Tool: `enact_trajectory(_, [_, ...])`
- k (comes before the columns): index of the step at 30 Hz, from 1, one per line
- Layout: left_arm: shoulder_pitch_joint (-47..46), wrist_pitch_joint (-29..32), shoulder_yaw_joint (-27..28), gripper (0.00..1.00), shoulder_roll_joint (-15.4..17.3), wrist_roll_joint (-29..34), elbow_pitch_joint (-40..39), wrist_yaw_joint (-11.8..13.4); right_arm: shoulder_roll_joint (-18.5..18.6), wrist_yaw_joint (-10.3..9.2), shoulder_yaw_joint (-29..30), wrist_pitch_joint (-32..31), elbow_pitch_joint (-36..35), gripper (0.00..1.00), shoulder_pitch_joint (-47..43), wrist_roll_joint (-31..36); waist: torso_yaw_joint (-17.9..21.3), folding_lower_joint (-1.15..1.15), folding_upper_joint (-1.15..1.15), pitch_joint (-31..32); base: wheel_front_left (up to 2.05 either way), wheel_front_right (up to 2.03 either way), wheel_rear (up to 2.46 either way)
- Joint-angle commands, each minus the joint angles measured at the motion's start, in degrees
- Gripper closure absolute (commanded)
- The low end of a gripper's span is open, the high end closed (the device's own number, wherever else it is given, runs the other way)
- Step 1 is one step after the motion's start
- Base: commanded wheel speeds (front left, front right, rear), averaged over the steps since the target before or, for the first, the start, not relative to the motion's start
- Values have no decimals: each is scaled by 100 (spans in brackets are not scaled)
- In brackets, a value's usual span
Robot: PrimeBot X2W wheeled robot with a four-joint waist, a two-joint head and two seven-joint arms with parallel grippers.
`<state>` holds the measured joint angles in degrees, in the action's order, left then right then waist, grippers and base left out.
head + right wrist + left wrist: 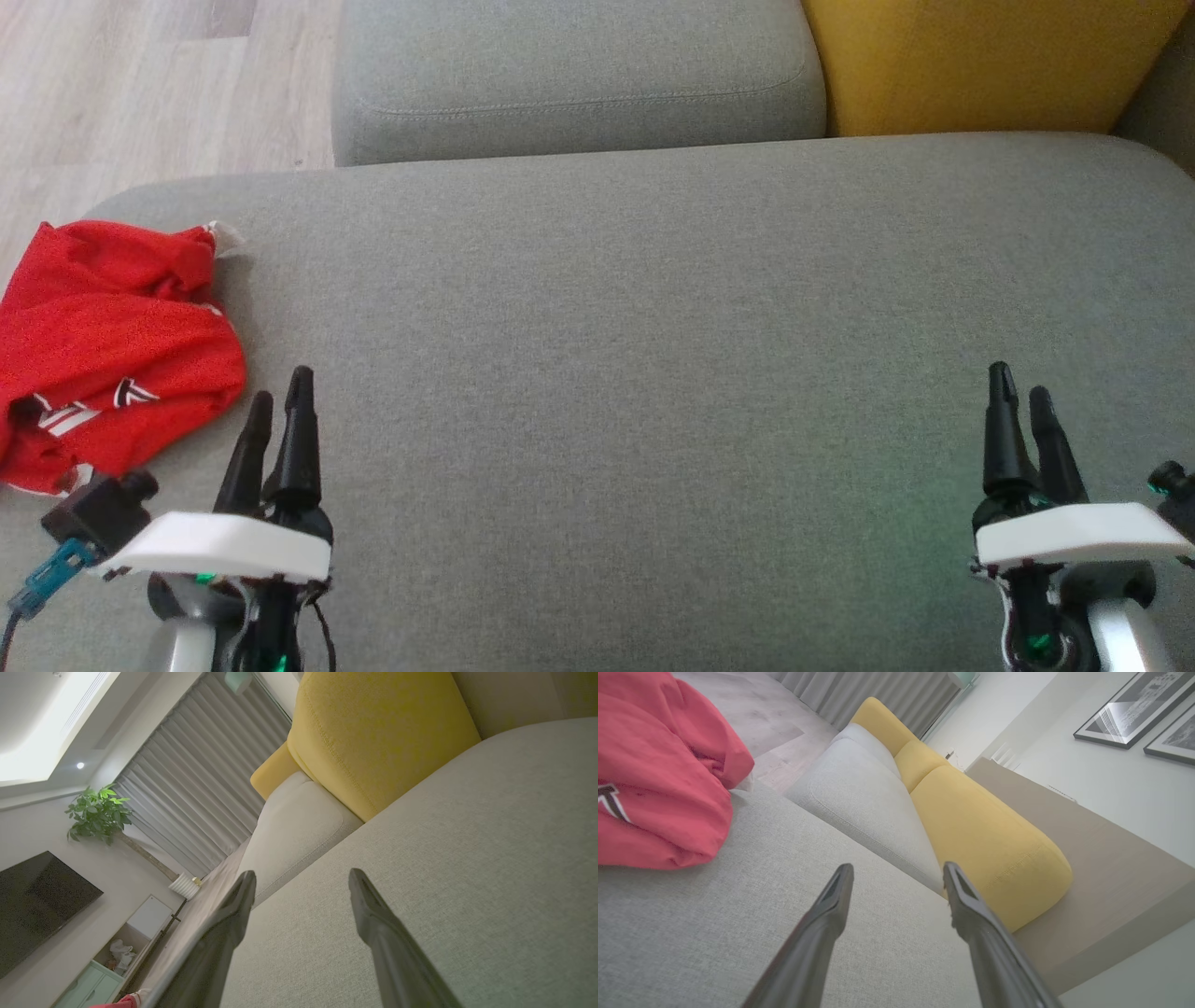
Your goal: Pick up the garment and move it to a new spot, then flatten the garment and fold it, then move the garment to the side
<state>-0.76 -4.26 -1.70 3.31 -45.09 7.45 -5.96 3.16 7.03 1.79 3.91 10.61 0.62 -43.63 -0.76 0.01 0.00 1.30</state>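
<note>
Head view: red garment (103, 345), crumpled in a heap with white trim and a small dark-and-white emblem, lying at the left end of the grey seat cushion (653, 327), near its edge. Left gripper (280, 387) at the lower left, just beside the garment's near-right edge, not touching it. Right gripper (1019, 381) at the lower right over bare cushion, well apart from the garment. Behind the seat: a grey back cushion (569, 75) and a yellow cushion (971, 56). Pale wooden floor (121, 84) at the upper left. Left wrist view: left gripper (899, 868) spread wide with nothing between its fingers, pointing across the seat toward the yellow cushion (980, 835). Garment (654, 779) bulks at the upper left, clear of the fingers. Framed pictures (1134, 709) on the wall. Right wrist view: right gripper (302, 873) likewise spread wide and empty above the seat. A scrap of the red garment (117, 1002) shows at the bottom edge, far off. Also a grey curtain (196, 788), a potted plant (98, 812) and a dark television (37, 905).
</note>
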Motion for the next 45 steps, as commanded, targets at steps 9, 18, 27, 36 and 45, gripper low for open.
enact_trajectory(9, [-221, -218, -113, 0, 233, 892, -276, 131, 112, 28, -198, 142, -244, 0, 203, 962, -23, -1, 0, 24, 0, 0, 0])
enact_trajectory(18, [-203, -369, -303, 0, 372, 1617, -288, 282, 107, 31, -284, 127, -220, 0, 185, 1714, -33, -1, 0, 46, 0, 0, 0])
enact_trajectory(27, [-173, -520, -498, 0, 472, 2255, -166, 401, 77, 34, -295, 144, -231, 0, 146, 2443, -52, -1, 0, 75, 0, 0, 0])
enact_trajectory(36, [-177, -653, -642, 0, 531, 2818, 27, 529, 35, 37, -303, 186, -225, 0, 93, 3027, -65, -1, 0, 94, 0, 0, 0])
enact_trajectory(45, [-188, -804, -766, 0, 570, 3388, 185, 659, -1, 40, -342, 257, -183, 0, 59, 3534, -73, -1, 0, 112, 0, 0, 0])
